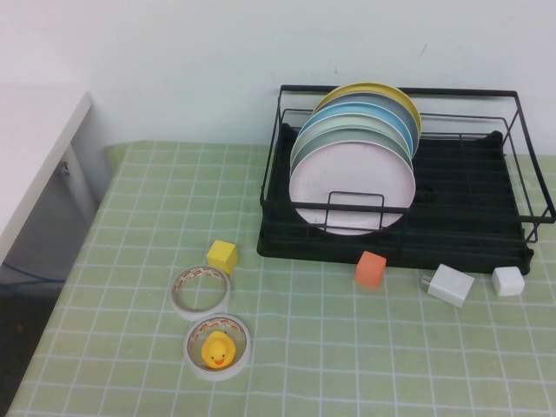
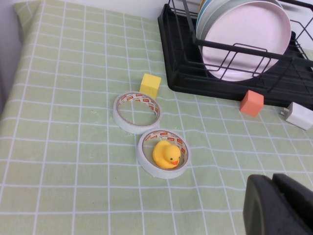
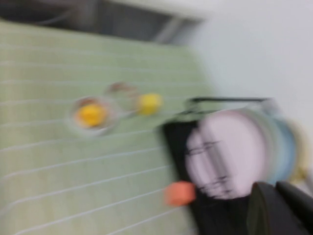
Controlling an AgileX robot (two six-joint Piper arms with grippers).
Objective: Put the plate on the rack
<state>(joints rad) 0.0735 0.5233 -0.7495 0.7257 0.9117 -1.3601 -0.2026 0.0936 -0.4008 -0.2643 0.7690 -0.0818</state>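
The pale pink plate (image 1: 352, 187) stands upright at the front of a row of plates in the black wire rack (image 1: 469, 234), with mint-green, blue and yellow plates behind it. It also shows in the left wrist view (image 2: 249, 39) and, blurred, in the right wrist view (image 3: 225, 152). Neither arm shows in the high view. My left gripper (image 2: 276, 205) is shut and empty above the green checked cloth, well short of the rack (image 2: 176, 63). My right gripper (image 3: 279, 208) is shut and empty, off the plate and apart from it.
On the cloth in front of the rack lie a yellow cube (image 1: 221, 255), a tape roll (image 1: 201, 290), a second roll holding a rubber duck (image 1: 216, 347), an orange cube (image 1: 370, 268), a white adapter (image 1: 451, 285) and a white cube (image 1: 507, 281). A white table (image 1: 35, 148) stands left.
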